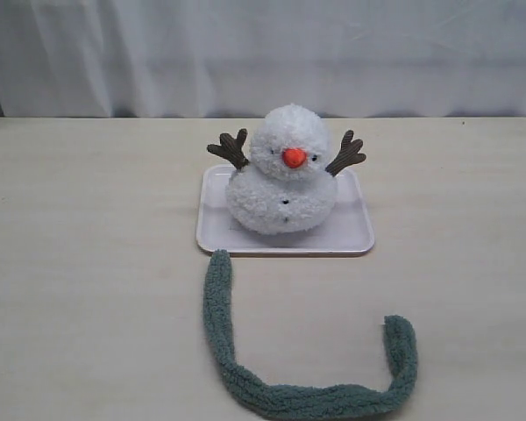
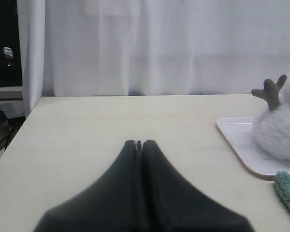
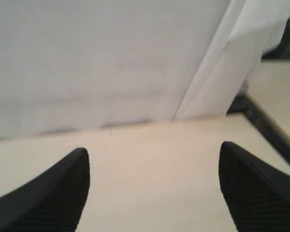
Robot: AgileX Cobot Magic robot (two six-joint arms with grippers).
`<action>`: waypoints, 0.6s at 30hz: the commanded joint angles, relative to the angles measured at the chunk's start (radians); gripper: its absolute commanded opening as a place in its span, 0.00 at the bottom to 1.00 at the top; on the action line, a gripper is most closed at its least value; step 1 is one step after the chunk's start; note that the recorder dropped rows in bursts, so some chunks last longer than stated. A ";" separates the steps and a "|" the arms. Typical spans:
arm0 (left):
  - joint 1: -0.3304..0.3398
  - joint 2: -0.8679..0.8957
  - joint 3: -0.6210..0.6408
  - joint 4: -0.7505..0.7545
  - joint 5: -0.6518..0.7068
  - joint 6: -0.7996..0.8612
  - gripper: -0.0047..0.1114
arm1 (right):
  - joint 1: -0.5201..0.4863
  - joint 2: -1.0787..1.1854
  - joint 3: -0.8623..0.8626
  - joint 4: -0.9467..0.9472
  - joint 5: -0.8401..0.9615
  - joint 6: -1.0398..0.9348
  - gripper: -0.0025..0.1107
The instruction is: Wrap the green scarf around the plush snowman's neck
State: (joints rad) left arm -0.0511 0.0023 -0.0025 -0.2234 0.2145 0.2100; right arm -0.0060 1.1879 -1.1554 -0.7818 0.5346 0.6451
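A white rectangular tray (image 1: 355, 235) lies in the middle of the pale surface (image 1: 88, 263). In it stands the plush snowman (image 1: 282, 197), upright, and it is the only thing in the tray. It is placed toward the back of the tray, so a bare strip of the tray shows in front of it. Its two brown twig arms point up and out over the sides. Its neck (image 1: 265, 174) is bare.

The green scarf (image 1: 289, 402) lies flat on the surface outside the tray, on the near side of it, in the shape of a U. One rounded end is just at the front edge of the tray, near the tray's left corner. The other end is well apart from the tray, more to the right.

The left tool (image 2: 139, 143) is fully closed, its two fingers pressed together with nothing between them. It hangs over bare surface to the side of the tray. The right tool (image 3: 153, 150) is wide open and empty, over bare surface. A white curtain (image 1: 245, 53) hangs behind.
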 commanded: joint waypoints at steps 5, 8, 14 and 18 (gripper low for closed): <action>-0.007 -0.002 0.002 0.002 -0.010 0.005 0.04 | -0.003 0.280 -0.182 0.903 0.365 -0.922 0.58; -0.007 -0.002 0.002 0.002 -0.010 0.005 0.04 | 0.052 0.288 -0.149 1.320 0.431 -1.439 0.55; -0.007 -0.002 0.002 0.002 -0.010 -0.003 0.04 | 0.337 0.290 -0.013 1.327 0.457 -1.624 0.56; -0.007 -0.002 0.002 0.002 -0.010 -0.003 0.04 | 0.472 0.290 0.097 1.303 0.389 -1.617 0.56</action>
State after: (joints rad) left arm -0.0511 0.0023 -0.0025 -0.2234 0.2145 0.2100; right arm 0.4172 1.4802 -1.1042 0.5381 0.9696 -0.9608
